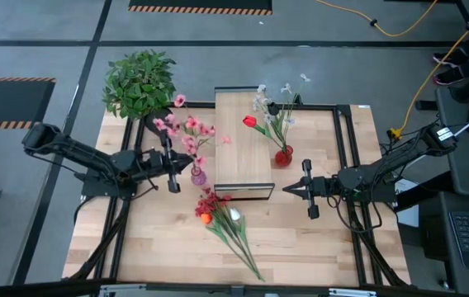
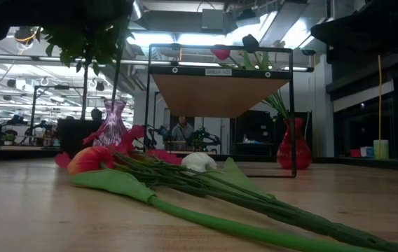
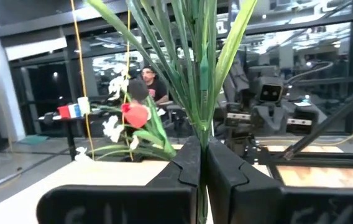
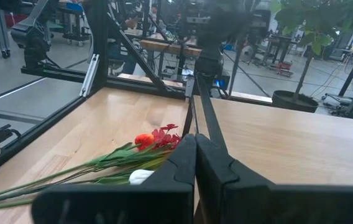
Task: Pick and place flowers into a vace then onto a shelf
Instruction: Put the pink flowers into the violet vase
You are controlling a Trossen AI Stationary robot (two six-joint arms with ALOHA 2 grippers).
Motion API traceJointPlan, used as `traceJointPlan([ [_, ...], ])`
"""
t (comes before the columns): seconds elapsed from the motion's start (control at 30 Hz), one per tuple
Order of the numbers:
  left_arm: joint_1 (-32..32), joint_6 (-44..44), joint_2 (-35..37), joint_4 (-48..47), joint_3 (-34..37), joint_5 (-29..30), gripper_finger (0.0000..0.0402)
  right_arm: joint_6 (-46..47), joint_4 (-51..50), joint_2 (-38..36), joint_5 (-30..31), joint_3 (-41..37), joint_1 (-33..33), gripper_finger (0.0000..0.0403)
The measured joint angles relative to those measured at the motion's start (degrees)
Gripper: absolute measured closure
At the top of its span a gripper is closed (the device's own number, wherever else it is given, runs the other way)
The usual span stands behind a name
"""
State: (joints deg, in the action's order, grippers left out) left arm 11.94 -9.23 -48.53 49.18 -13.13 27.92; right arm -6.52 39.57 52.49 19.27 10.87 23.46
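- Left gripper (image 1: 173,171) is seen just beside the purple vase (image 1: 198,176), off the shelf's left edge; its fingers (image 3: 192,163) are pressed together on a bundle of green stalks (image 3: 195,74).
- Those stalks belong to the pink flowers (image 1: 187,130), which are spread above the purple vase. Whether the stalk ends already sit in the vase cannot be told. The clamp low on the stalks is judged to keep the bunch upright for feeding into the narrow neck.
- Right gripper (image 1: 307,188) is parked over the table just right of the shelf's front corner, fingers fully closed with nothing between them. It is pointed toward the loose pile, probably waiting its turn.
- Loose flowers (image 1: 222,219) are laid flat on the tabletop (image 1: 317,247) in front of the shelf, blossoms toward the shelf and stalks fanned toward the table's near edge. Red, orange and white heads are seen; this bunch is not yet picked.
- Red vase (image 1: 283,155) is stood at the shelf's (image 1: 239,140) right edge, filled with a red tulip and white stems. Low view suggests it rests on the tabletop, not on the shelf.
- Potted plant (image 1: 139,82) is left at the far left corner, not part of the job.
- Shelf top is seen bare of vases, so the shelf step is judged still pending.
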Motion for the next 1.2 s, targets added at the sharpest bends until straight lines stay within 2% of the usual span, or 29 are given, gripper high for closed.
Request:
traceJointPlan([
  [0.33,-1.35,2.7,-1.46,0.54,0.88,-1.7,0.0398,0.02,0.0,0.0,0.0,0.0,0.0,0.0396],
  [0.73,-1.35,3.24,-11.04,6.79,0.9,-1.65,0.0398,0.07,0.0,0.0,0.02,0.0,0.0,0.0396],
  [1.0,-1.35,6.45,-15.38,7.37,0.9,1.58,0.0398,0.2,-0.02,0.0,0.01,0.0,0.0,0.0396],
  [1.2,-1.29,6.81,-15.77,12.51,3.32,2.42,0.0398,0.21,-0.02,0.0,0.01,0.0,0.01,0.0396],
])
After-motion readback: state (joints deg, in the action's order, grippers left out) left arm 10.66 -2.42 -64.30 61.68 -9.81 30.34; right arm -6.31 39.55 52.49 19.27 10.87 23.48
